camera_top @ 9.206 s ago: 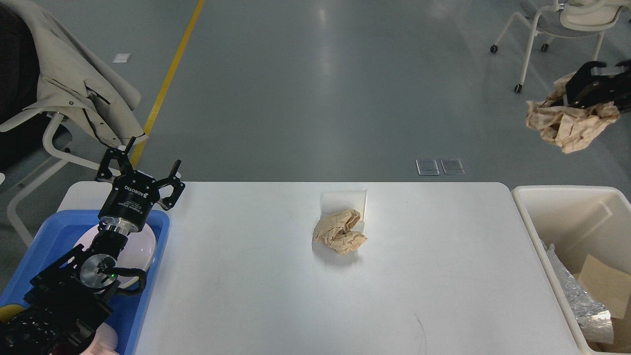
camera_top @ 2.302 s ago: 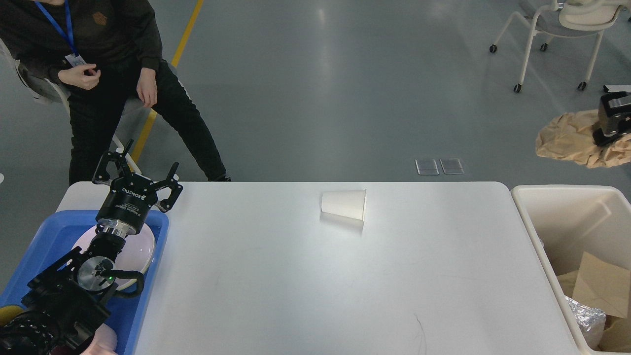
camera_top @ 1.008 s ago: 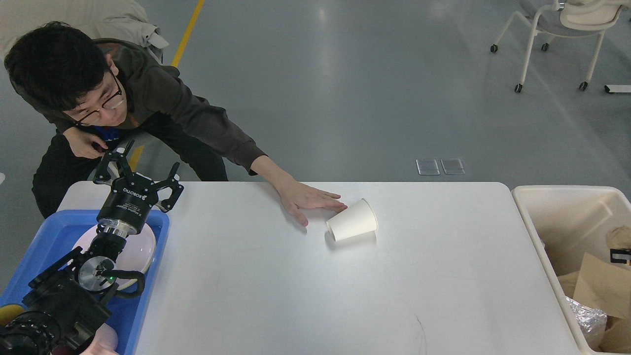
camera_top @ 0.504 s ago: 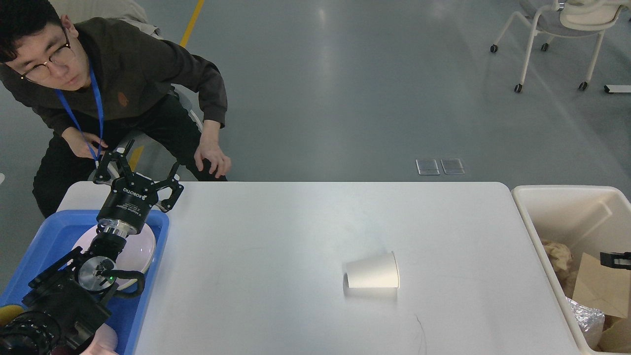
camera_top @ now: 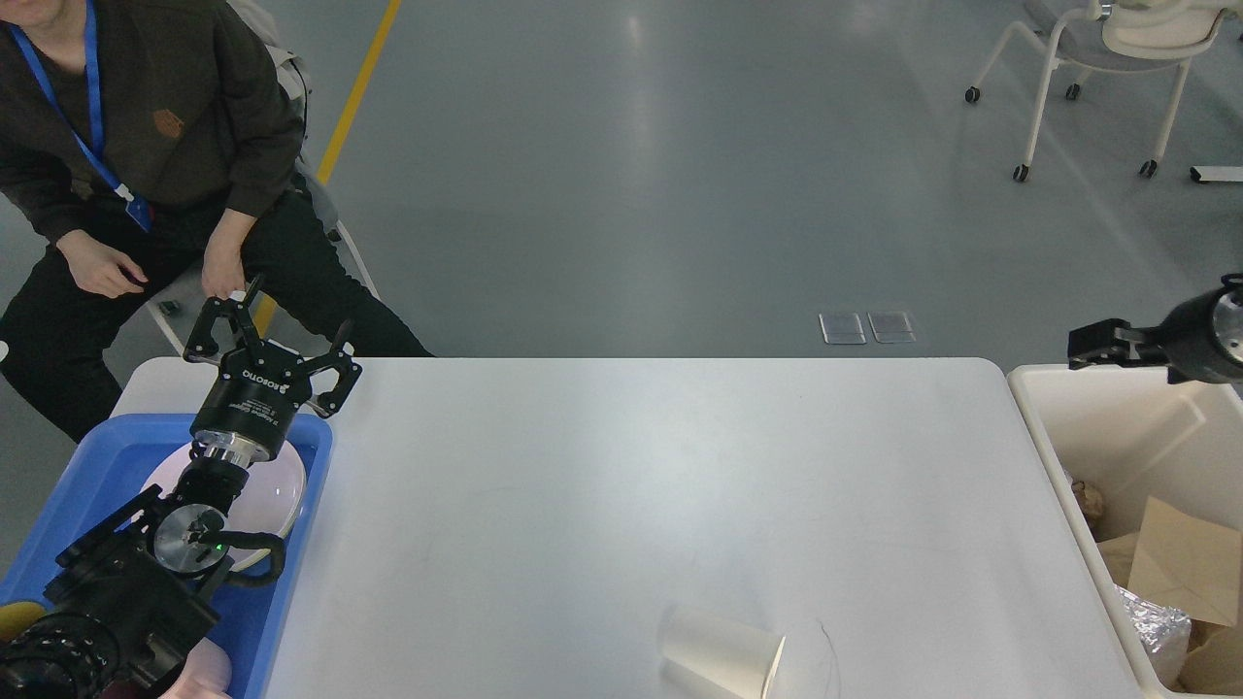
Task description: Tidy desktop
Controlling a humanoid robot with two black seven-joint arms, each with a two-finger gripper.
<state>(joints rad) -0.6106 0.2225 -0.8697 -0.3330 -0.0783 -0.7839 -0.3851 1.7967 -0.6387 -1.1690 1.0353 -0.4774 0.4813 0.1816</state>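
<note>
Half a second back the white paper cup [camera_top: 721, 662] lay on its side right of the table's middle; now it lies at the very near edge of the desktop [camera_top: 602, 485], partly cut off by the bottom of the view, with its open mouth turned to the right. It is the only loose thing left on that wide white surface, so I judge the tidying nearly finished: the crumpled brown paper [camera_top: 1090, 500] already sits in the cream bin [camera_top: 1044, 427] off the right end, among cardboard and foil. At the near left a white plate [camera_top: 277, 485] rests in the blue tray [camera_top: 311, 456], and above it hangs the left gripper [camera_top: 275, 335], its fingers spread wide and holding nothing. Farther right, above the bin's back rim, the right gripper [camera_top: 1092, 347] shows small, dark and edge-on, so I cannot tell whether its fingers are parted or closed, though nothing hangs from it. Beyond the table's far left corner sits a person [camera_top: 146, 146] in dark clothes, clear of the table. What remains, I judge, is collecting the cup, which lies awkwardly close to the robot's body.
</note>
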